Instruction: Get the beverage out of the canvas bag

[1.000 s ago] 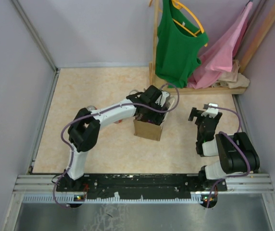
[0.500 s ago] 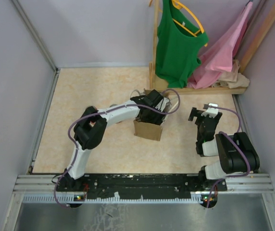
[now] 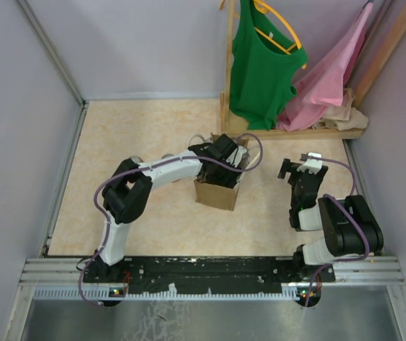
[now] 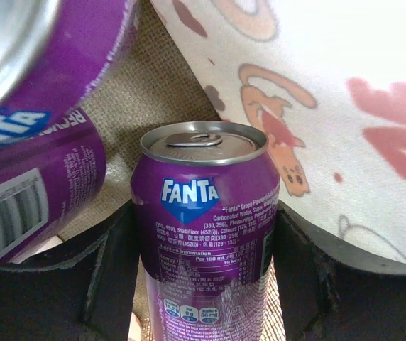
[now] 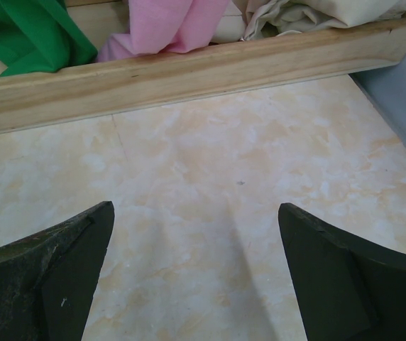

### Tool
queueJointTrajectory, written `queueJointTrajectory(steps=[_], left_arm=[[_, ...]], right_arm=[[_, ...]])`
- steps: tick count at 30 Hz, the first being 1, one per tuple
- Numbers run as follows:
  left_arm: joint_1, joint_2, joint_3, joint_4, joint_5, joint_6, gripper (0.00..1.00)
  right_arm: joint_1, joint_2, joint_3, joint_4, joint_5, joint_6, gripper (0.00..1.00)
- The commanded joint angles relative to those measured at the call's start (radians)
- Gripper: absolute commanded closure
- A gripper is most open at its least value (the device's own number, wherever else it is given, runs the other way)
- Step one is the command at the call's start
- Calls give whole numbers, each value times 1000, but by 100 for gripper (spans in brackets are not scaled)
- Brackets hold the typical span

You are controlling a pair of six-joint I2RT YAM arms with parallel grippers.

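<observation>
**Beverage: purple aluminium Fanta can [image 4: 204, 177] clamped inside the tan-brown canvas bag [image 3: 216, 195]**

The left gripper [image 4: 206, 220] is sunk into the bag's open top. Its two black fingers [image 4: 111, 284] press against either side of the upright can, so the jaws are closed on it. The can stands on the bag's tan woven floor, beside a white lining printed with orange and red cartoon shapes [image 4: 345, 106]. A second purple Fanta can [image 4: 40, 163] lies tilted just beside it, at the upper left of the wrist view.

From above, the bag stands upright near the middle of the cream marbled tabletop [image 3: 139, 128], with the left wrist covering its mouth. Well apart to the right, the right gripper [image 5: 196, 220] hangs over bare tabletop with its jaws spread wide and nothing between them. Beyond it runs a pale wooden rail [image 5: 189, 71], with green cloth [image 5: 25, 28] and pink cloth [image 5: 167, 21] behind it.
</observation>
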Motion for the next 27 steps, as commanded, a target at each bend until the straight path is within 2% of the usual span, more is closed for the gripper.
queueJointTrajectory(steps=[1,7,14,23,27], left_arm=[[-7,-157,-25,47,35,-21,100],[-7,-331,-94,230,22,-17,100],[-8,-453,-236,468,11,-25,100],[-8,-489,-344,594,10,-30,100],[-8,-474,-380,633,1,-26,95]], right_arm=[[-2,-4,17,34,2,4,1],[-2,-5,17,34,1,4,1],[-2,-4,17,34,2,4,1],[-2,-4,17,34,1,4,1],[-2,-4,17,34,2,4,1]])
